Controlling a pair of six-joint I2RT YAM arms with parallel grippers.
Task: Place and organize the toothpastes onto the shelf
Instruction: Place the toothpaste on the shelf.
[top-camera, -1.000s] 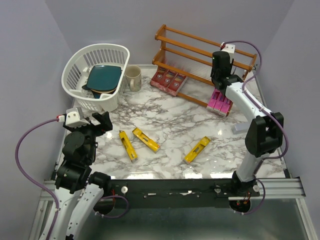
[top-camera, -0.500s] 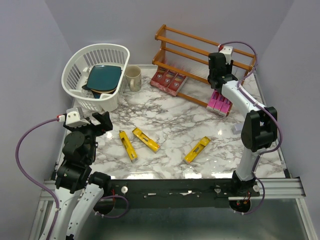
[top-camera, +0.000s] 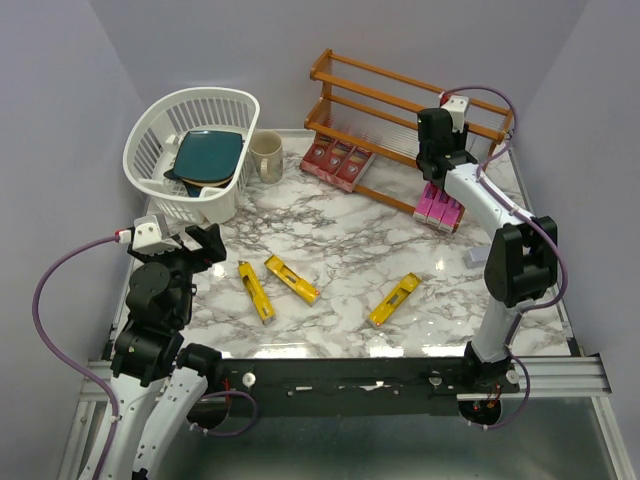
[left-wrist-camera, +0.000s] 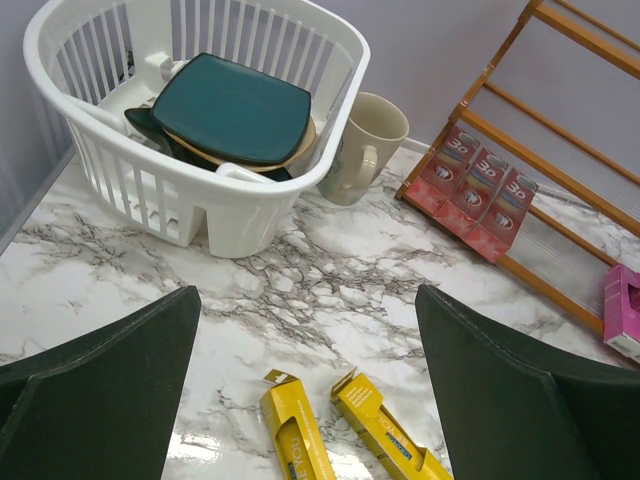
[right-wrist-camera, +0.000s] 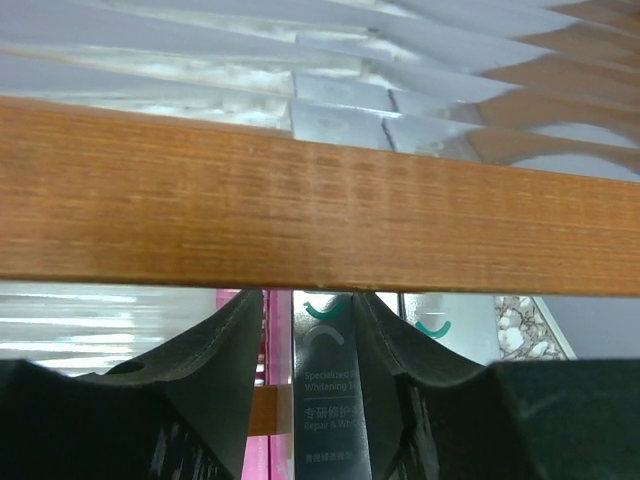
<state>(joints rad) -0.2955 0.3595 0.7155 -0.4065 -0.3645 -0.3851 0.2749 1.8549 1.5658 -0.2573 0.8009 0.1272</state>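
The shelf (top-camera: 385, 95) stands at the back right; one of its rails (right-wrist-camera: 320, 200) crosses the right wrist view. My right gripper (top-camera: 432, 152) (right-wrist-camera: 310, 300) reaches into the shelf around a silver-grey toothpaste (right-wrist-camera: 325, 390). Its right finger touches the carton and a thin gap shows at the left finger. A second grey carton (right-wrist-camera: 435, 325) lies beside it. Red toothpastes (top-camera: 336, 161) and pink ones (top-camera: 440, 208) sit on the bottom tier. Three yellow toothpastes (top-camera: 255, 291) (top-camera: 292, 279) (top-camera: 394, 300) lie on the table. My left gripper (top-camera: 200, 243) (left-wrist-camera: 307, 295) is open and empty above the two left ones (left-wrist-camera: 297, 435).
A white basket (top-camera: 190, 150) holding a teal plate stands at the back left, with a beige mug (top-camera: 266, 155) beside it. Another grey carton (top-camera: 478, 256) lies on the table by the right arm.
My right arm swung its elbow in and lowered the gripper slightly at the shelf, then nearly stopped. The left arm has not moved.
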